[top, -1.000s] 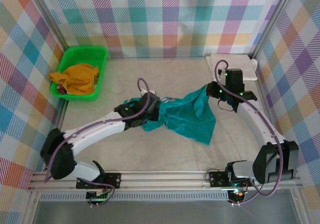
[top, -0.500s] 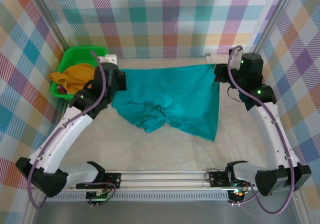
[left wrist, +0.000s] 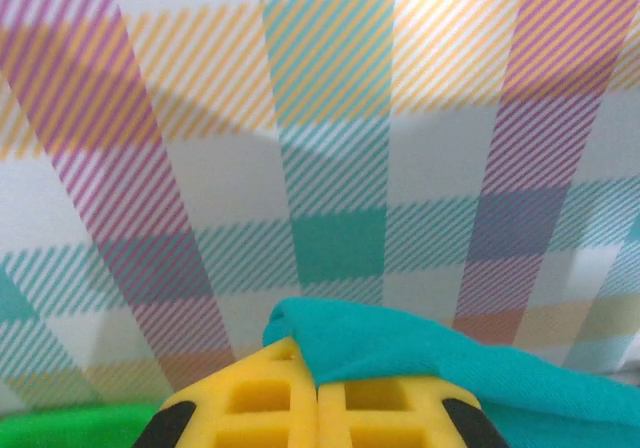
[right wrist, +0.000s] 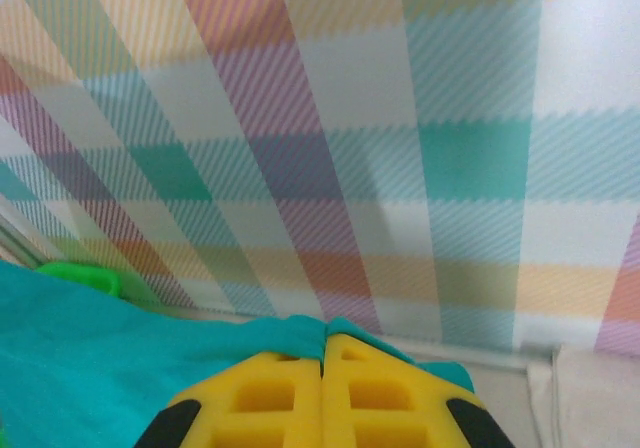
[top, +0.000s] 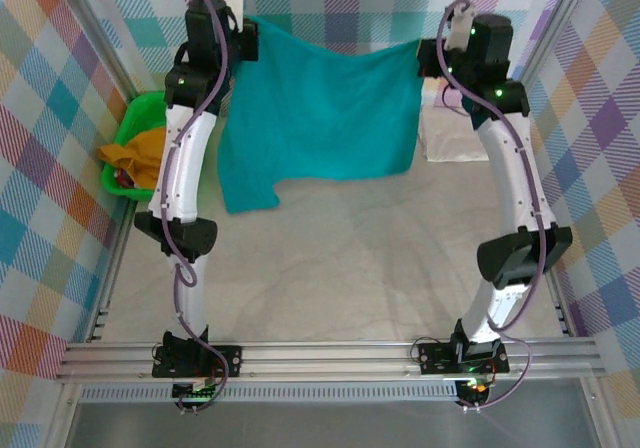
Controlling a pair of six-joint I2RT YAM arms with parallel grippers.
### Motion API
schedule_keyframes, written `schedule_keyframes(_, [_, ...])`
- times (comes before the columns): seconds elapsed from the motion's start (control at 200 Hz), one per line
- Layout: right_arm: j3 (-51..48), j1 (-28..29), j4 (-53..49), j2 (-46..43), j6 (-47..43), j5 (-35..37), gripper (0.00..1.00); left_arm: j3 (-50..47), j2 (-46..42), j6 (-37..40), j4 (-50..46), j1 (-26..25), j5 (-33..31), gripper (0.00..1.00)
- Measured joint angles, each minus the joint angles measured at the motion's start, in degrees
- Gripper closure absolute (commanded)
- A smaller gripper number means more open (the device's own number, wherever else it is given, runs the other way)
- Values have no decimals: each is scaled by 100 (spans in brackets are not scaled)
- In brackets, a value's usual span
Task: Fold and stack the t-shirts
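The teal t-shirt (top: 318,108) hangs spread like a curtain. Its long axis runs sideways, from above the green basket (top: 128,133) off to the right, with the top edge sagging in the middle and the loose edge pointing down. The left gripper (top: 247,38) pinches the corner nearer the basket, jaws pressed on cloth. The right gripper (top: 425,60) pinches the far corner likewise. The cream t-shirt (top: 450,136) lies well right of the basket.
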Motion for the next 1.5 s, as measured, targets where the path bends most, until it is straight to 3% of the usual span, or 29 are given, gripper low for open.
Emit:
schedule_keyframes(0.125, [1172,-11,-238,348,-81,-72,100,-398,-525,203,-20,-2,136,100])
schedule_keyframes(0.27, [927,-11,-216,-2,-177,-125,100,-1847,-1825,396,107,-87,79,100])
schedule_keyframes(0.435, [-1698,-11,428,-1290,-142,-146,100,-4964,-4037,442,970,-614,-529,100])
schedule_keyframes(0.61, [-4833,-9,1287,-2485,157,-223,100,-9058,-6216,-577,1856,-1143,-1154,100])
schedule_keyframes(0.705, [-6293,-9,1604,-2876,330,-234,100,-10845,-6651,-1305,1963,-1305,-1261,100])
schedule_keyframes(0.805, [-7576,-9,1716,-3254,616,-190,100,-12039,-6564,-2048,1604,-1652,-1346,100])
schedule_keyframes(0.925, [-8485,-9,1456,-3904,1003,-192,100,-12303,-6824,-2747,885,-2094,-1421,100])
schedule_keyframes(1.125, [-8234,-9,1045,-4437,1237,-181,100,-11114,-6787,-3480,-203,-2269,-1567,100])
schedule_keyframes(1.245, [-8240,-9,750,-4542,1357,-146,96,-11046,-6494,-3998,-603,-2638,-1596,100])
schedule_keyframes(1.285, [-8332,-9,693,-4579,1397,-153,91,-11175,-6413,-4197,-691,-2806,-1574,100])
schedule_keyframes(1.345, [-8526,-11,544,-4660,1515,-175,68,-11433,-6356,-4518,-846,-3095,-1517,100])
schedule_keyframes(1.365, [-8596,-9,483,-4690,1499,-173,63,-11505,-6352,-4597,-920,-3189,-1495,95])
schedule_keyframes(1.5, [-8885,-15,-68,-5136,1635,-293,47,-11593,-6511,-5261,-1370,-3926,-1445,75])
